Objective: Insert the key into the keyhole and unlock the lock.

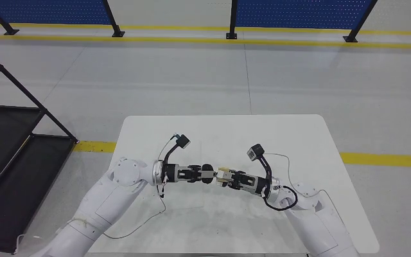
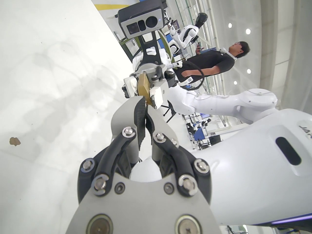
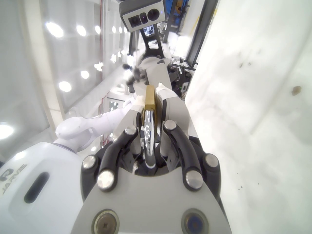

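Both arms meet above the middle of the white table (image 1: 289, 138). My right gripper (image 1: 227, 178) is shut on a brass padlock (image 3: 149, 98); its chrome shackle (image 3: 148, 129) points back toward the wrist and its bottom end faces the other arm. My left gripper (image 2: 145, 104) is shut, black pads pressed together on a thin key that stays almost wholly hidden between them. Its tips sit right at the bottom face of the padlock (image 2: 142, 86). In the top view the left gripper (image 1: 209, 173) and the padlock (image 1: 223, 173) are in line, nearly touching.
A black metal rack (image 1: 26, 148) stands on the floor left of the table. A small brown speck (image 2: 14, 141) lies on the tabletop. Cables hang from both wrists near the table's front half.
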You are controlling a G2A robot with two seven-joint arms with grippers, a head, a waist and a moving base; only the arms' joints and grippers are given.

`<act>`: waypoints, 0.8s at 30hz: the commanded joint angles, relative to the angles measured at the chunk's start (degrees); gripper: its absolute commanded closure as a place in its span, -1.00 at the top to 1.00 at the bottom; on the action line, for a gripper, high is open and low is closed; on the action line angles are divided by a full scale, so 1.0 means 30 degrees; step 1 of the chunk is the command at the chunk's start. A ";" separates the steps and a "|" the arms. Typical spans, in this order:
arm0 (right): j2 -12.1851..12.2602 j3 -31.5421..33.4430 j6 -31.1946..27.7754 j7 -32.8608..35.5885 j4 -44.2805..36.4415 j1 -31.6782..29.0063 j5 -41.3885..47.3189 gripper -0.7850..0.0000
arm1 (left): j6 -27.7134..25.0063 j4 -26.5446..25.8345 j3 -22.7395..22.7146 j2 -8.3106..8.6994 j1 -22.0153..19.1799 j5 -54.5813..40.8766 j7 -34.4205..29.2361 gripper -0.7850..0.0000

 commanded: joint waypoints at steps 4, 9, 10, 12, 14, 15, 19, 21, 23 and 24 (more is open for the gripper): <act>0.0000 0.0000 0.0000 0.0000 0.0000 0.0000 0.0000 -1.00 | -0.0300 0.0006 0.0015 -0.0024 -0.0012 0.0254 0.0078 -1.00; 0.0000 0.0000 0.0000 0.0000 0.0000 0.0000 0.0000 -1.00 | -0.0682 -0.0001 -0.0103 -0.0029 -0.0040 0.0714 0.0391 -1.00; 0.0000 0.0000 0.0000 0.0000 0.0000 0.0000 0.0000 -1.00 | -0.0728 -0.0005 -0.0117 -0.0029 -0.0039 0.0808 0.0435 -1.00; 0.0000 0.0000 0.0000 0.0000 0.0000 0.0000 0.0000 -1.00 | -0.0887 -0.0043 -0.0153 -0.0031 -0.0039 0.0993 0.0548 -1.00; 0.0000 0.0000 0.0000 0.0000 0.0000 0.0000 0.0000 -1.00 | -0.1038 -0.0077 -0.0170 -0.0031 -0.0042 0.1206 0.0603 -1.00; 0.0000 0.0000 0.0000 0.0000 0.0000 0.0000 0.0000 -1.00 | -0.1173 -0.0121 -0.0164 -0.0030 -0.0058 0.1321 0.0554 -1.00; 0.0000 0.0000 0.0000 0.0000 0.0000 0.0000 0.0000 -1.00 | -0.1613 -0.0168 -0.0133 -0.0033 -0.0107 0.1731 0.0501 -1.00; 0.0000 0.0000 0.0000 0.0000 0.0000 0.0000 0.0000 -1.00 | -0.1835 -0.0168 -0.0131 -0.0038 -0.0122 0.1935 0.0596 -1.00; 0.0000 0.0000 0.0000 0.0000 0.0000 0.0000 0.0000 -1.00 | -0.1958 -0.0161 -0.0132 -0.0041 -0.0124 0.2137 0.0709 -1.00; 0.0000 0.0000 0.0000 0.0000 0.0000 0.0000 0.0000 -1.00 | -0.2027 -0.0174 -0.0138 -0.0042 -0.0121 0.2245 0.0791 -1.00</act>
